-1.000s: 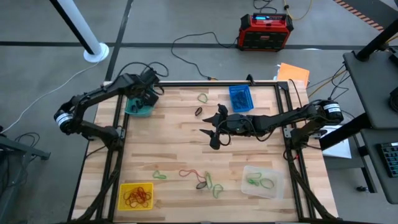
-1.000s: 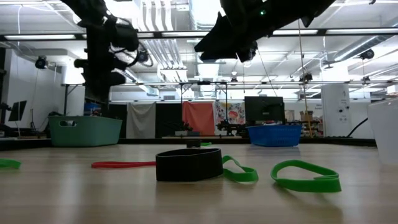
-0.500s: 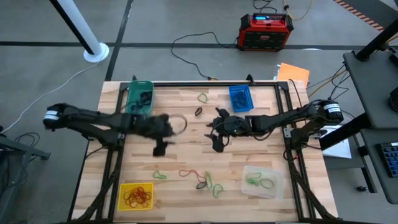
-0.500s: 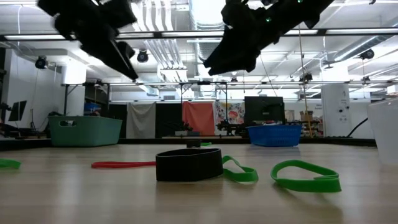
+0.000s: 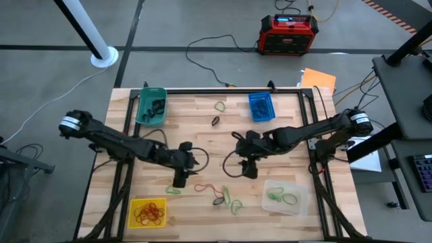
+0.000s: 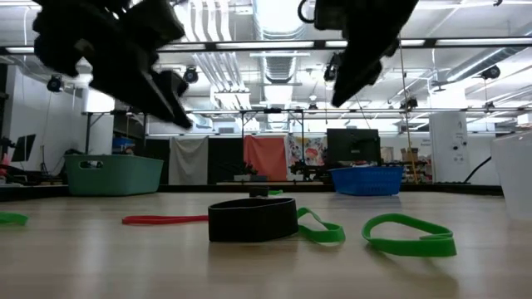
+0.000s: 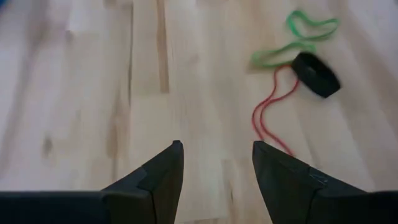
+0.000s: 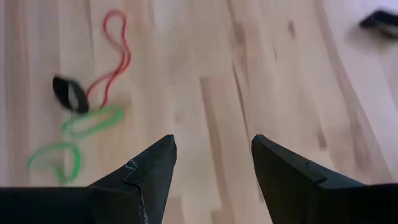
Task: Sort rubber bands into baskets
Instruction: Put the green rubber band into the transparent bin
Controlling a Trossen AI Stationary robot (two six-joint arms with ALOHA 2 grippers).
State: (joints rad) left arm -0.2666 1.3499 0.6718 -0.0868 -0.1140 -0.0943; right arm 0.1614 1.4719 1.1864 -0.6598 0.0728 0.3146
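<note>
A thin red band [image 5: 206,187], a black band [image 5: 218,200] and green bands [image 5: 233,202] lie on the wooden table near its front edge. They also show in the left wrist view, red [image 7: 267,121] and black [image 7: 316,73]. My left gripper [image 5: 179,177] hovers open and empty left of them, above another green band [image 5: 173,190]. My right gripper [image 5: 247,167] hovers open and empty just behind them. Four baskets rest on the table: teal [image 5: 151,106], blue [image 5: 260,106], yellow [image 5: 147,212] holding red bands, and clear [image 5: 283,196] holding green bands.
A green band [image 5: 220,106] and a black band [image 5: 216,121] lie at the far middle of the table. A red-and-black box [image 5: 289,34] and cables sit on the floor beyond the table. An orange sheet [image 5: 318,79] lies at the far right corner.
My left gripper has swung from the teal basket at the far left toward the table's middle and near edge, ending beside the band cluster. My right gripper has moved from the table's middle toward the near edge. The bands have not moved.
</note>
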